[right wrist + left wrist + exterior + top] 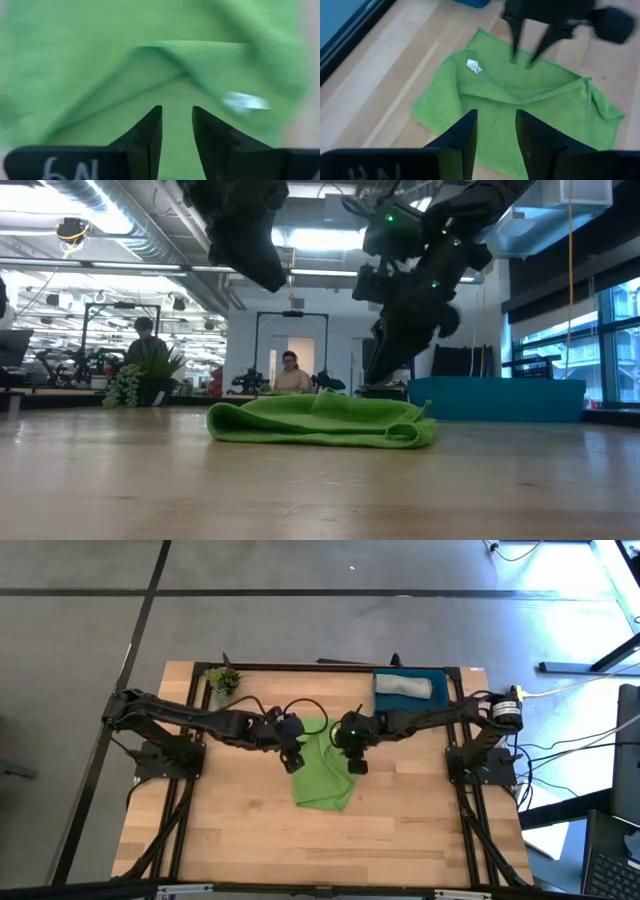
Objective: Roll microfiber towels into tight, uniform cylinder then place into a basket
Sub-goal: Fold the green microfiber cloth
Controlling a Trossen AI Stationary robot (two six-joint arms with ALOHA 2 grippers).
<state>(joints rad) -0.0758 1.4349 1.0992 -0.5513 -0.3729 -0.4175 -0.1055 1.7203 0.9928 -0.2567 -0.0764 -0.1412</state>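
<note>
Dark-blue basket (384, 695) holds the grey towel (408, 686); both grippers hover narrowly parted, empty, over the green towel (325, 778).

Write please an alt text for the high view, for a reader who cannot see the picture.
A crumpled lime green towel lies in the middle of a wooden table, with the left gripper and the right gripper above its two sides, both open and empty. A grey rolled towel lies in the dark-blue basket at the far edge.
</note>
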